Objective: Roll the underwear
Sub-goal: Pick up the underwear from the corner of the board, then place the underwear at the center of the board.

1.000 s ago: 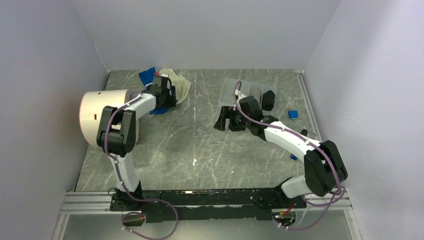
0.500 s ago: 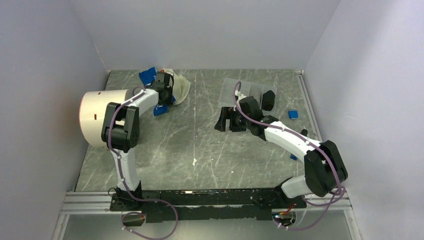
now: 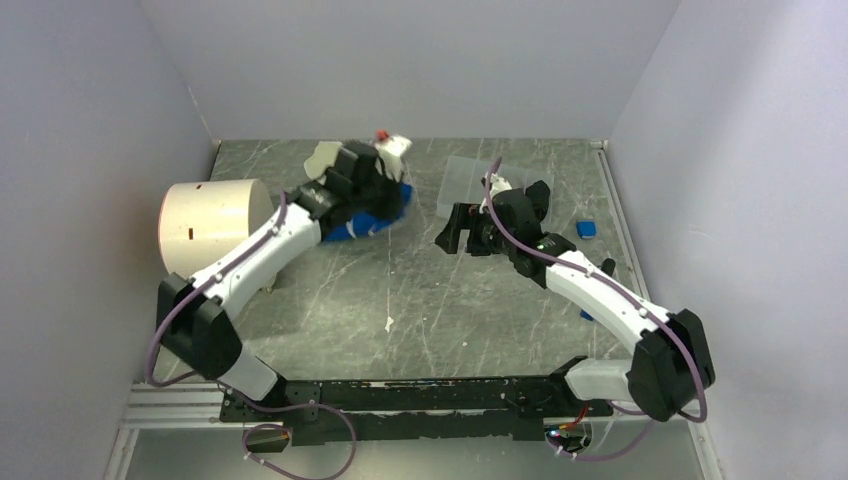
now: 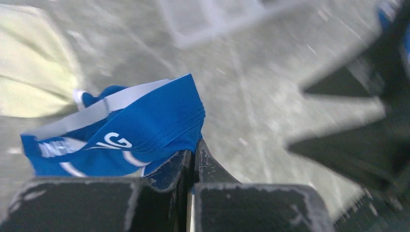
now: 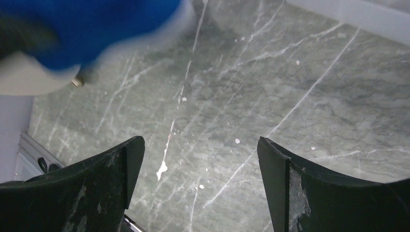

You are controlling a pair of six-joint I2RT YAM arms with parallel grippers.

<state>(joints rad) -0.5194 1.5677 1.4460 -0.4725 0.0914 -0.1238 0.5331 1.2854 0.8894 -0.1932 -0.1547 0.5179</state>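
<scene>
At the far middle of the tabletop (image 3: 400, 300), blue underwear (image 4: 145, 125) is gripped at one edge by the closed left jaws. Cream underwear (image 3: 322, 155) is seen nearby, farther left. Right jaws are held wide apart above the tabletop.

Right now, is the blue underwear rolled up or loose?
Loose, not rolled. The blue underwear is a crumpled bunch with no coil to it, one edge pinched in the shut left claw.
</scene>
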